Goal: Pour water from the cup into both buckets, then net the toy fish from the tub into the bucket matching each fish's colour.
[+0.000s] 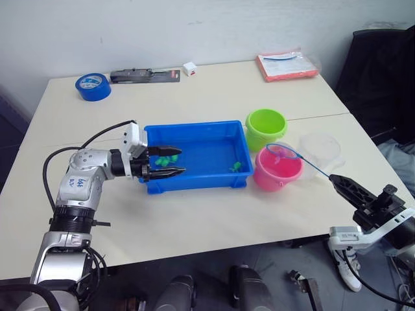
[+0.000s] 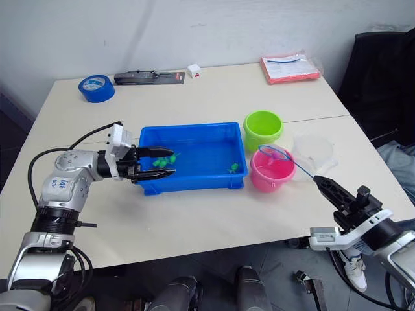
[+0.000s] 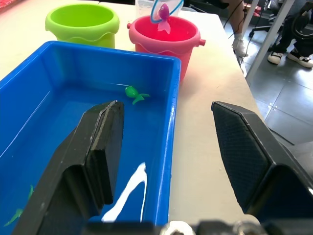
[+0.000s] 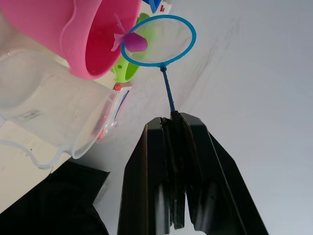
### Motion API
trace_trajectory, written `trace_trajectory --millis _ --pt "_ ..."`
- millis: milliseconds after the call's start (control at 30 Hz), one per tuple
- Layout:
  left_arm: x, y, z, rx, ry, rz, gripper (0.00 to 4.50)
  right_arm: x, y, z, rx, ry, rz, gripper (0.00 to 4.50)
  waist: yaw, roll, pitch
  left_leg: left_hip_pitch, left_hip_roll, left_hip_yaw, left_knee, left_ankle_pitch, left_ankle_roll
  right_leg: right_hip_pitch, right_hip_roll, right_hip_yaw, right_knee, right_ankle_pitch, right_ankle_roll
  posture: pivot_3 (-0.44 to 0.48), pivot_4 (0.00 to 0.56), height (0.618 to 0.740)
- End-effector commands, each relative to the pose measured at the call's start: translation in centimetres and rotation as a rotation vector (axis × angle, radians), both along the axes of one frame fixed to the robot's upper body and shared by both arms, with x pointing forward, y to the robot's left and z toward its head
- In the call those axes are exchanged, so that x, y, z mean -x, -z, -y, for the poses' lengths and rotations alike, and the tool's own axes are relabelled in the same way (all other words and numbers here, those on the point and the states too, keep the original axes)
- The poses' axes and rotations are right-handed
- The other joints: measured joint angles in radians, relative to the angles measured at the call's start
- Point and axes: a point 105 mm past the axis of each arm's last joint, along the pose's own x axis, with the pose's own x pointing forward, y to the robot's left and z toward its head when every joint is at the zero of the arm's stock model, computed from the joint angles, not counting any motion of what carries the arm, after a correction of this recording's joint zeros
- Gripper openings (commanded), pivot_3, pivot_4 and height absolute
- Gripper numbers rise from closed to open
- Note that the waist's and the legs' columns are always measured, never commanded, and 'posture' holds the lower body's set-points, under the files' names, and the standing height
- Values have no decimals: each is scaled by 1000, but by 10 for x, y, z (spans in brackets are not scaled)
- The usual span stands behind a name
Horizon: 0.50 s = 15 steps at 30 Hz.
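The blue tub (image 1: 194, 144) holds water and tiny green toy fish (image 3: 134, 93), one near its right end and others by my left gripper (image 1: 170, 162). That gripper is open at the tub's left end, both fingers in the air above the height of its walls. The green bucket (image 1: 265, 126) and pink bucket (image 1: 277, 175) stand right of the tub, with the clear cup (image 1: 320, 150) beside them. My right gripper (image 4: 173, 117) is shut on the net's thin handle. The net's blue hoop (image 4: 159, 40) hangs over the pink bucket with a pink fish (image 4: 133, 41) in it.
At the table's far side lie a blue tape roll (image 1: 93, 86), a black tool (image 1: 144, 75), a small white cube (image 1: 189, 68) and a red packet (image 1: 287, 65). A black chair (image 1: 382, 71) stands off the table's right edge.
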Motion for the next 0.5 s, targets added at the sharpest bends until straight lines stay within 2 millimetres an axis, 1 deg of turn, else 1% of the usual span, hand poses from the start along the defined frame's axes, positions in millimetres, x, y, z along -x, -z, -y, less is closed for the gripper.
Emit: trace_trajectory --millis 33,200,300,400,500 --pt "2 -11 -4 13 -11 40 3101 -2 5 1 -19 12 -31 780 0 0 0 0 0 0 0 0 0 0 0 0 0 0 0 0 150 740" --pt "3 -10 -5 12 -15 39 3101 -2 18 -5 -36 2 -95 780 0 0 0 0 0 1 0 0 0 0 0 0 0 0 0 0 150 740" --pt "3 -10 -6 11 -17 39 3101 -2 22 -6 -31 1 -119 780 0 0 0 0 0 1 0 0 0 0 0 0 0 0 0 0 150 740" --pt "3 -11 -6 11 -18 39 3101 -3 21 -5 -37 11 -108 780 0 0 0 0 0 1 0 0 0 0 0 0 0 0 0 0 150 740" --pt "3 -11 -6 12 -19 40 3101 -7 9 -2 -70 34 -43 780 0 0 0 1 0 1 0 0 0 0 0 0 0 0 0 0 150 740"
